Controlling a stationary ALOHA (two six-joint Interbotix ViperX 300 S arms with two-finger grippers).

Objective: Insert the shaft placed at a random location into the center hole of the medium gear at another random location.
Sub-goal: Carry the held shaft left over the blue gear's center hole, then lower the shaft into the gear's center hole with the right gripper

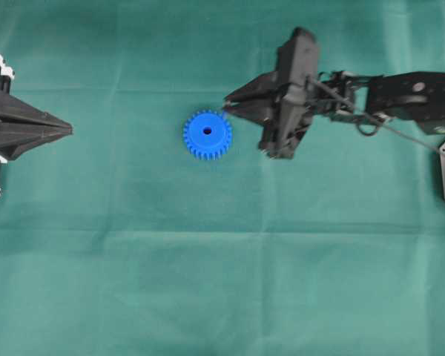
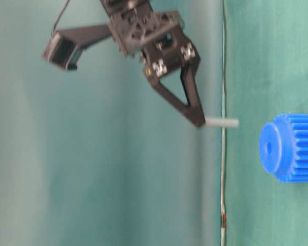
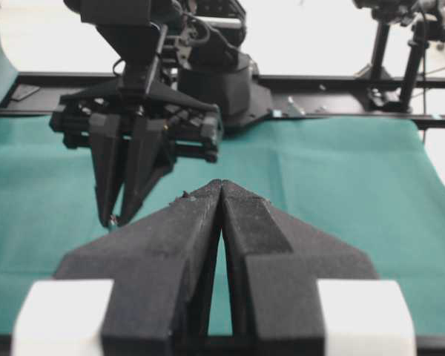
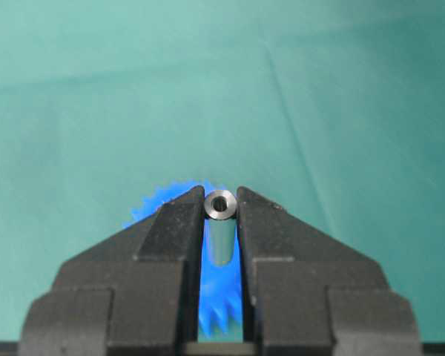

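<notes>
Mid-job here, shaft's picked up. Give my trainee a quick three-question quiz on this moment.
1. True or false: the shaft already sits in the center hole.
2. Which gripper holds the shaft: A) left gripper B) right gripper?
3. Fill in: the left gripper's jaws are ___.

Key: 1 false, it hangs clear of the medium gear; 2 B; 3 shut.

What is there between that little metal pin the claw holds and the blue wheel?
Nothing but bare green cloth. In the table-level view, open space separates the shaft, clamped in the right gripper, from the medium gear.
</notes>
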